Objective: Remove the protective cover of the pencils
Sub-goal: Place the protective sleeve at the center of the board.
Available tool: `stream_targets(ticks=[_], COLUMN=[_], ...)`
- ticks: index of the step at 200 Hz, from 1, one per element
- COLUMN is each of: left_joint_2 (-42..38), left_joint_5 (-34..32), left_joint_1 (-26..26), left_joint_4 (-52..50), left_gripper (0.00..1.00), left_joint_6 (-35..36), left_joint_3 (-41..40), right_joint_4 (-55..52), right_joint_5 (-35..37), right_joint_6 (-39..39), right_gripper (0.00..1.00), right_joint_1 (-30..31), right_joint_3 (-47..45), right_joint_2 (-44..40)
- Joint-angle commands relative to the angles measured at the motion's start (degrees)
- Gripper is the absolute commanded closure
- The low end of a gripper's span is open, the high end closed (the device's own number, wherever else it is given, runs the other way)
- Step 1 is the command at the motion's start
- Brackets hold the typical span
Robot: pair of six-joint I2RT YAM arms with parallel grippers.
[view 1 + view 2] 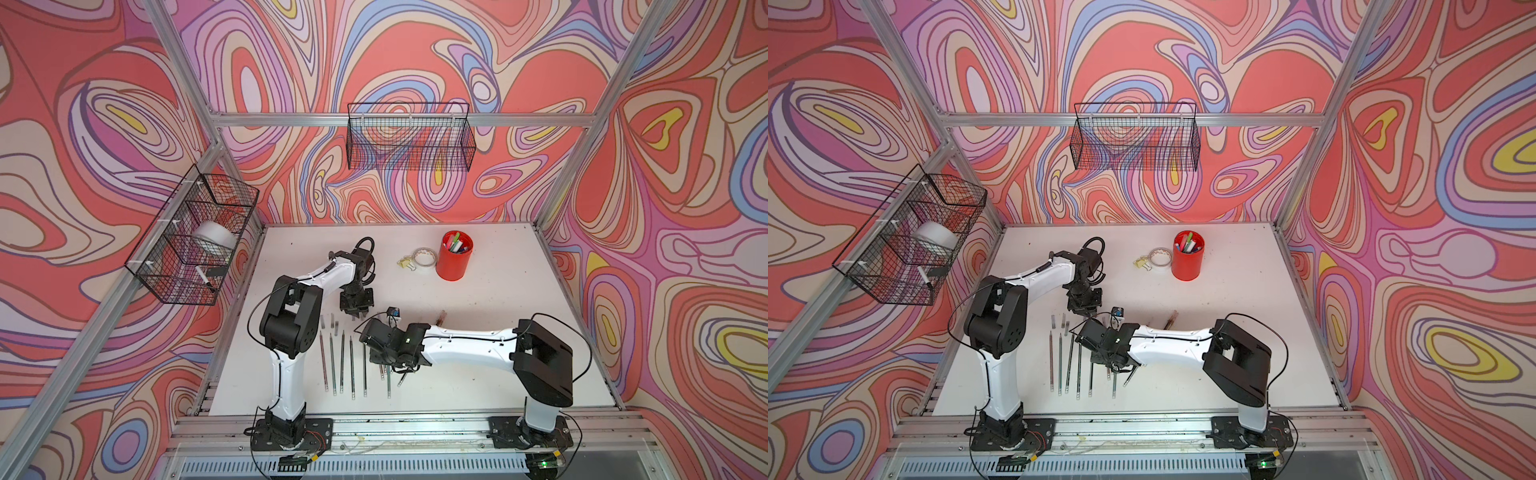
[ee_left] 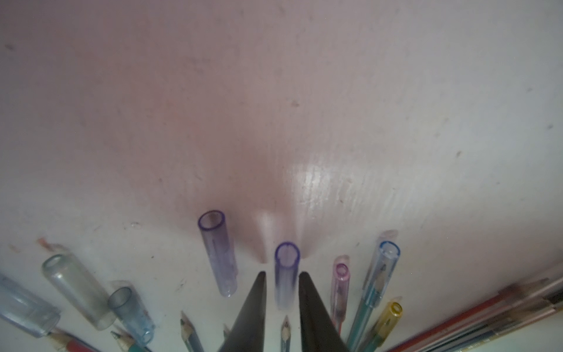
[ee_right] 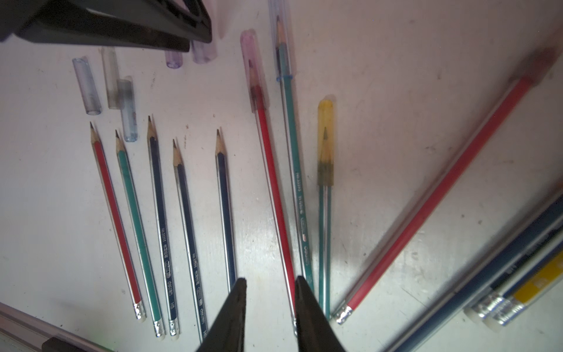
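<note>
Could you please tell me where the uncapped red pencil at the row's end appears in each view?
Both top views: red pencil, row's end nearest the left arm.
Left wrist: only its tip end shows.
Right wrist: outermost bare pencil.
Shared landmark: loose clear caps beyond its tip.

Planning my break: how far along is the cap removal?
Done: five bare pencils lie in a row, loose caps beyond their tips. Now: a purple cap lies loose on the table below the left gripper's parted jaws. Left: the pink-capped pencil, blue-capped pencil, yellow-capped pencil and a far red pencil wear covers.
</note>
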Motion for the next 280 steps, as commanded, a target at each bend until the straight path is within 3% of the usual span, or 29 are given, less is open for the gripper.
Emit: stream_targets(ticks=[1, 280], left_joint_2=[1.8, 2.9], left_joint_5=[-0.8, -0.6], left_joint_1=[-0.4, -0.5], left_joint_4=[-2.8, -3.4], left_gripper=[0.70, 0.76], left_joint_6=[-0.3, 0.1], left_joint_3=[1.6, 2.4], right_joint_4=[0.1, -5.2], right_joint_5=[0.3, -1.3], right_joint_6=[-0.2, -3.7], right_gripper=[0.72, 0.77], right_joint_1=[-0.4, -2.1], right_joint_3=[-0.1, 8.6], right_joint_2=[1.0, 11.4])
